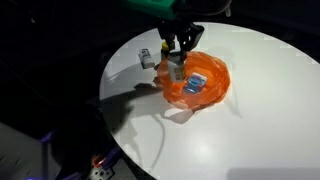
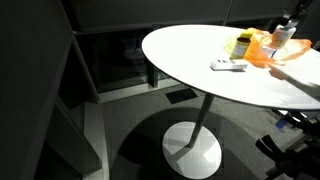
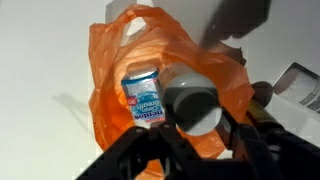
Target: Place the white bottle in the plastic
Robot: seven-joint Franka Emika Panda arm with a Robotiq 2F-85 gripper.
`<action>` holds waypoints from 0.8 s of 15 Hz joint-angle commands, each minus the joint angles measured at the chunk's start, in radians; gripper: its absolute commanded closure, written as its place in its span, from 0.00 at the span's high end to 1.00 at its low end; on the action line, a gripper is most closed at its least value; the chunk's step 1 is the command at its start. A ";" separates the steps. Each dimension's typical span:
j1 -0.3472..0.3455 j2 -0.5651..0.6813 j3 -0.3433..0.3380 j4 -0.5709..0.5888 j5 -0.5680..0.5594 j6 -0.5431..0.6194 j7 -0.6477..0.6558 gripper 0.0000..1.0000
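right now the gripper [image 1: 178, 52] hangs over the orange plastic bag [image 1: 212, 88], its jaws clamped on the white bottle [image 1: 177, 70], which points down toward the bag's opening without clearly resting in it. in the wrist view the bottle's round end sits between the dark fingers [image 3: 255, 135], directly above the crumpled orange plastic, and a blue-and-white packet [image 3: 143, 100] lies inside the bag just beside it. the bag lies on the round white table [image 1: 250, 130], toward its far side. in an exterior view a small bottle with a yellow cap [image 2: 241, 44] stands on the table just beside the bag, and a flat white object [image 2: 228, 66] lies near the yellow-capped bottle, closer to the table's edge
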 commanded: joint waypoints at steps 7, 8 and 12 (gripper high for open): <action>-0.001 0.151 0.010 0.126 0.057 0.016 -0.077 0.19; -0.001 0.160 0.014 0.135 0.069 0.016 -0.087 0.19; -0.005 0.182 0.028 0.150 0.136 0.025 -0.137 0.19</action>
